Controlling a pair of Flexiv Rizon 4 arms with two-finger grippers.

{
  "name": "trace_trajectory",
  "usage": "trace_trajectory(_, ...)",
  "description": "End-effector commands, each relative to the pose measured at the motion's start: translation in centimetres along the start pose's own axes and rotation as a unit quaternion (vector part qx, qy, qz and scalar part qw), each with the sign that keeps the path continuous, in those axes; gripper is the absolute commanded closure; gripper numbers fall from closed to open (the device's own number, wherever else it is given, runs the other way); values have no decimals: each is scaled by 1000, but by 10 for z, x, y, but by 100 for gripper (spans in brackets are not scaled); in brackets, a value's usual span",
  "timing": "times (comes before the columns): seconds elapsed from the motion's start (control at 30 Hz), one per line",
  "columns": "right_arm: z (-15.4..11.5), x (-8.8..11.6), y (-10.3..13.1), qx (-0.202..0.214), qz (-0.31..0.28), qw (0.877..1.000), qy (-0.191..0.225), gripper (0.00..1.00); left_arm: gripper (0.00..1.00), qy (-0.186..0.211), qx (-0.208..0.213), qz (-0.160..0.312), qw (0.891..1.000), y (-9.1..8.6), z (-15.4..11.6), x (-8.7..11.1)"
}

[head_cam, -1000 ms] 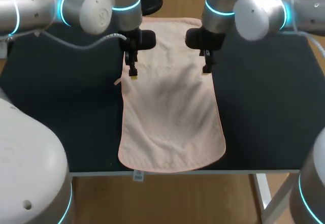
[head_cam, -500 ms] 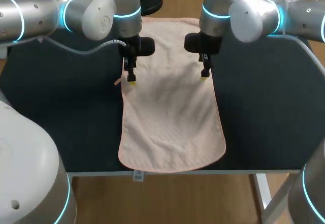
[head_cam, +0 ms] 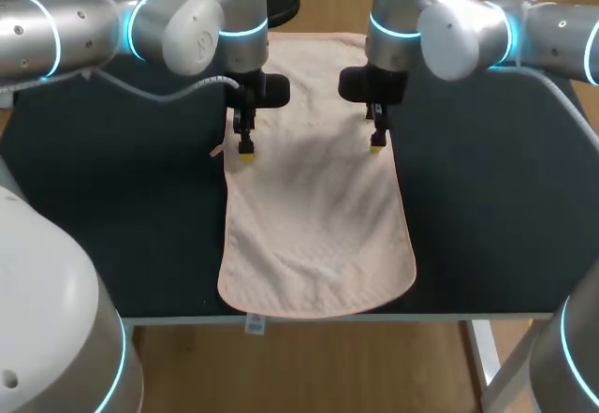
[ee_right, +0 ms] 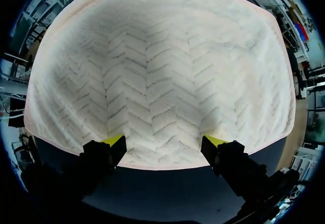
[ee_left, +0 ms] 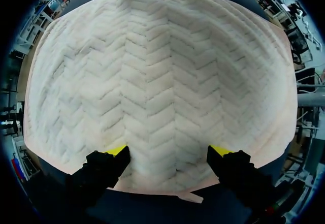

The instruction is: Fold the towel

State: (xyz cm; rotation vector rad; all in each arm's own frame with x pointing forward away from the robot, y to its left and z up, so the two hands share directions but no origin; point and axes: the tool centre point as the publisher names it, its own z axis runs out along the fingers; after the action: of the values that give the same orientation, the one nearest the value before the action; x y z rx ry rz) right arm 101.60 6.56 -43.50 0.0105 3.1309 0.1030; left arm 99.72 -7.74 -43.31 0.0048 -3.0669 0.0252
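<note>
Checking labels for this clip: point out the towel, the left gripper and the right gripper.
towel (head_cam: 318, 230), head view, middle of the cloth.
left gripper (head_cam: 246, 155), head view, at its yellow tips.
right gripper (head_cam: 375, 146), head view, at its yellow tips.

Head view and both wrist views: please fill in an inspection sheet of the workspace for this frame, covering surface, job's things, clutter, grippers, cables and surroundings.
Surface: dark table, bare around the towel.
Job's things: pale towel with a herringbone weave, spread flat and unfolded, running from the table's far side to its front edge.
Clutter: nothing seen.
Grippers: left gripper open, over the towel's left edge; right gripper open, over its right edge, facing the left one. Whether the fingertips touch the cloth cannot be told.
Cables: a grey cable hangs in a loop along the left arm to its wrist.
Surroundings: nothing seen reaching over the table.
</note>
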Motion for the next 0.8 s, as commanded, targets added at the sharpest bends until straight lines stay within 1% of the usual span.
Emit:
trace_trajectory(0.03, 1, -3, 2, 3, 0, 1000, 3, 0, 0, 3, 2, -1, 1000, 0, 7, -3)
trace_trajectory(0.4, 7, 0, 0, 3, 4, 1000, 14, 0, 0, 2, 0, -4, 1000, 1, 10, -5)
trace_trajectory(0.43, 7, 0, -1, 4, 5, 1000, 13, 18, 0, 1, 1, -4, 1000, 2, 9, -5)
trace_trajectory(0.47, 7, 0, -1, 5, 5, 1000, 14, 56, 28, 1, 1, -4, 1000, 2, 9, -5)
trace_trajectory(0.5, 7, 0, -1, 5, 6, 1000, 13, 77, 58, 1, 1, -5, 1000, 2, 9, -4)
trace_trajectory(0.53, 7, 1, -1, 6, 6, 1000, 13, 100, 91, 1, 1, -5, 1000, 3, 9, -4)
trace_trajectory(0.57, 7, 1, -2, 6, 5, 1000, 12, 100, 100, 1, 2, -5, 1000, 3, 9, -4)
trace_trajectory(0.8, 4, 4, -7, 5, 7, 1000, 3, 100, 100, -4, 2, -9, 1000, 5, 4, -3)
